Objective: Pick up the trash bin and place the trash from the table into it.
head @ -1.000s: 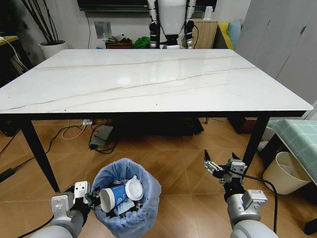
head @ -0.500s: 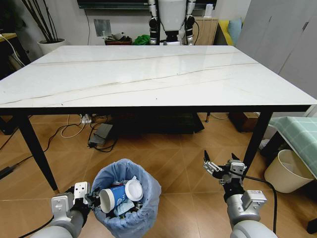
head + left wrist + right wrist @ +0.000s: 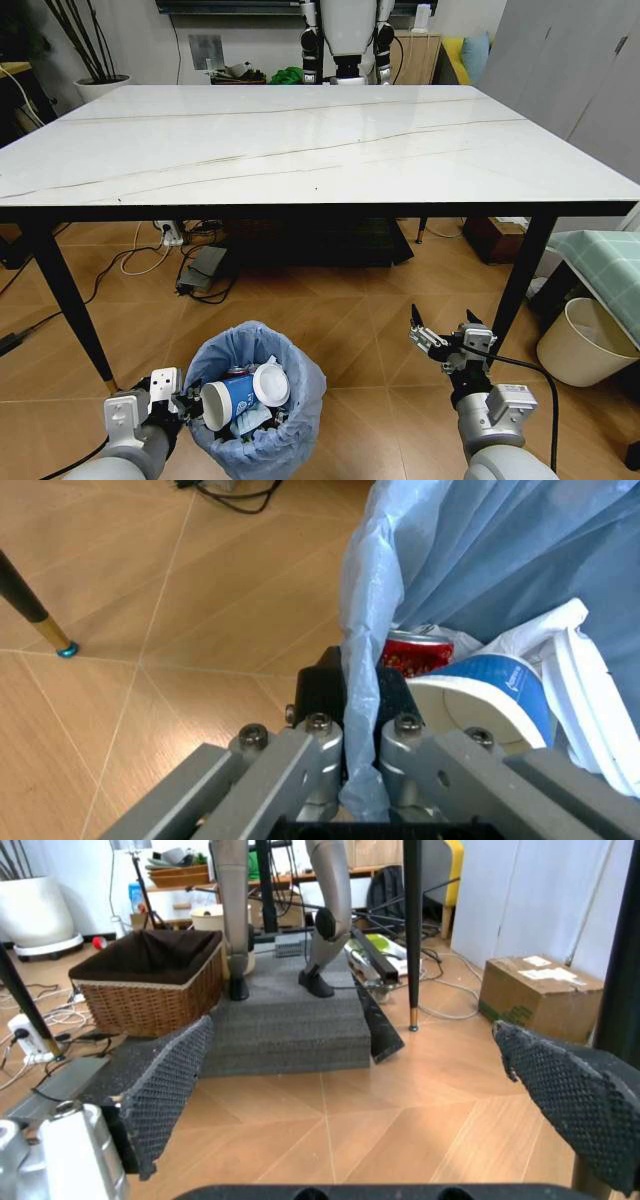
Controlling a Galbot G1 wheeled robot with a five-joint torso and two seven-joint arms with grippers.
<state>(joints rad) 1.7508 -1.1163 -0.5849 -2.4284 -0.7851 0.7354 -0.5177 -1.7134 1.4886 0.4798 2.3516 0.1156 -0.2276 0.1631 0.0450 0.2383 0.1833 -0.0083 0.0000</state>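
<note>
Worktop (image 3: 300,150) sits higher in frame than before, a camera shift; its top is bare. Left claw (image 3: 358,727) clenches the bin (image 3: 256,400) liner, trash (image 3: 245,393) inside; right claw (image 3: 445,340) hangs released.

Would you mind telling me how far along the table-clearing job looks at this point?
Nearly done. The glossy white marble-look table carries no litter, and the blue-white paper cup and white round lid lie inside the light-blue-lined trash bin. The left hand grips the liner's rim; the right hand hangs open. Left: setting the bin down.
</note>
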